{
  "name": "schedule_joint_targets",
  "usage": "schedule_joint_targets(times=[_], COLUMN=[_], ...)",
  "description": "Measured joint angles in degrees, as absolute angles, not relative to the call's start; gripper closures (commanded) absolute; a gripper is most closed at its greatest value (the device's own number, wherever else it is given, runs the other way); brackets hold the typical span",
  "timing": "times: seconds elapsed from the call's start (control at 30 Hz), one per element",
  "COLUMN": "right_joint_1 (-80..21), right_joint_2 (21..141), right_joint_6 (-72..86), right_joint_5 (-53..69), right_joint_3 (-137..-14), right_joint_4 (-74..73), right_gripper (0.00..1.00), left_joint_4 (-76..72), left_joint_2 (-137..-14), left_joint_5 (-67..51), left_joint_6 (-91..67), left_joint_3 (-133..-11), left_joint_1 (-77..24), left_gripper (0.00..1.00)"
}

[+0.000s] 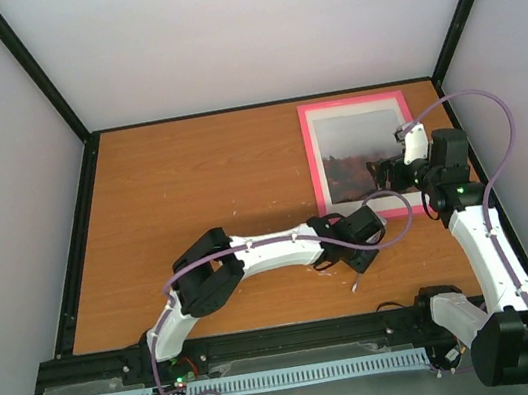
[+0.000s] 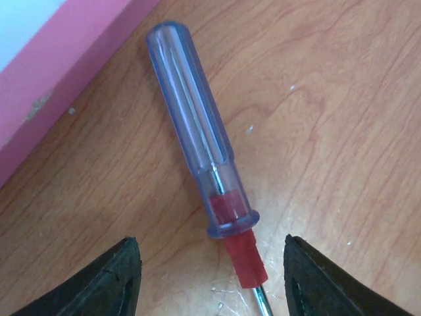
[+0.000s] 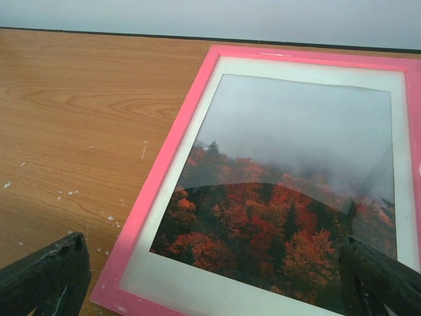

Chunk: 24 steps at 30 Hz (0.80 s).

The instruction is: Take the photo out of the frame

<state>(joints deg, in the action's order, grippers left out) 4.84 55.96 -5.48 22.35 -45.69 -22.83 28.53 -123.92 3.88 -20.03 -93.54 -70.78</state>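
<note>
The pink frame [image 1: 314, 161] lies flat at the table's back right, face up. The photo [image 1: 354, 157] sits inside it, grey mist above red-orange trees, with a white border around it [image 3: 283, 164]. My right gripper [image 3: 212, 250] hovers over the frame's near end [image 3: 164, 164] with its fingers spread wide and nothing between them; from above it is over the picture's near right part [image 1: 384, 175]. My left gripper [image 1: 354, 251] is low over the table just in front of the frame, open [image 2: 212, 255], with its fingers either side of a screwdriver's shaft and not touching it.
The screwdriver [image 2: 197, 131] lies on the wooden table [image 1: 192, 189], its clear bluish handle pointing toward the frame's pink edge [image 2: 59, 72], with a red collar by the shaft. Black rails [image 1: 78, 239] and grey walls bound the table.
</note>
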Motion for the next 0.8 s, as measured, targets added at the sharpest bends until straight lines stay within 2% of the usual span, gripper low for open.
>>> schedule_joint_targets(times=[0.13,0.7,0.8], right_joint_1=[4.84,4.84,4.84], right_joint_2=[55.96,55.96,55.99], right_joint_6=[-5.48,-5.48,-5.48], right_joint_5=[21.58,20.38,20.27], right_joint_3=[-45.69,-45.69,-45.69], right_joint_4=[-22.81,-22.46,-22.44], right_gripper=[0.0,0.0,0.0], left_joint_4=[29.74,30.92,31.2], left_joint_2=[-124.9,-127.83,-127.83], left_joint_5=[3.77,2.61,3.36], left_joint_6=[-20.23,-18.72,-18.68], left_joint_3=[-93.82,-95.33,-95.33], left_joint_1=[-70.78,-71.46,-71.46], left_gripper=[0.42,0.58,0.7])
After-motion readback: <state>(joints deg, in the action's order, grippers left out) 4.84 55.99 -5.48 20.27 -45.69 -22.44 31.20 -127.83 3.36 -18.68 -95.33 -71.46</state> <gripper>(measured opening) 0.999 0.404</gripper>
